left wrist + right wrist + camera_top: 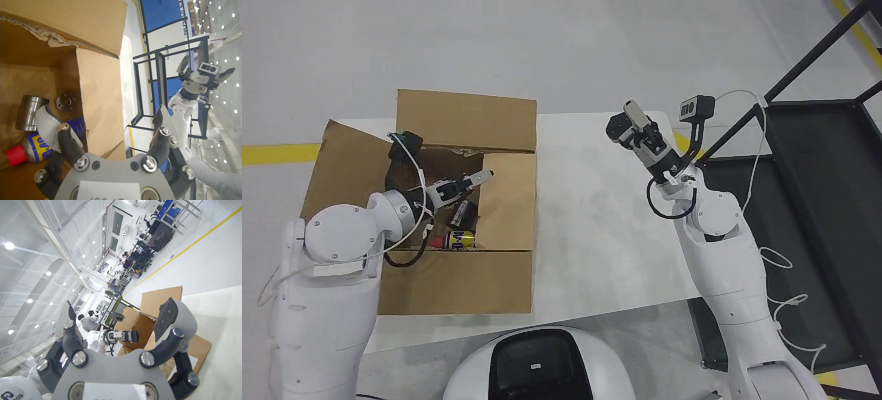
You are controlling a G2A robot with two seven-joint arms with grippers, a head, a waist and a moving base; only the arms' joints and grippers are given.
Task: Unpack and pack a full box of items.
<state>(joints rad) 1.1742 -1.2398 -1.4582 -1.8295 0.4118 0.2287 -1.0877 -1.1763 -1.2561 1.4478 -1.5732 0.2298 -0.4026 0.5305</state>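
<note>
White-backed, black-padded jaws of the left gripper (104,121) stand wide apart, holding nothing, over the interior of the open brown cardboard box (98,85). Left wrist view: one finger (47,123) overlaps the blue-and-yellow spray can with a red cap (36,147), hiding its middle; contact cannot be judged. The can lies on its side on the box floor, just beside a polished steel cylinder (30,113), also on its side, and a dark round flange (65,102) lying flat. Top view: the can's long axis runs parallel to the box's near wall, cap toward the robot's left; cylinder and flange merge into one dark shape. The box sits on the left part of the white desk (592,230), flaps folded outward. The right gripper (623,116), jaws likewise spread and empty, is raised over the desk's far right part, well apart from the box; its wrist view hides the contents behind the box walls.
</note>
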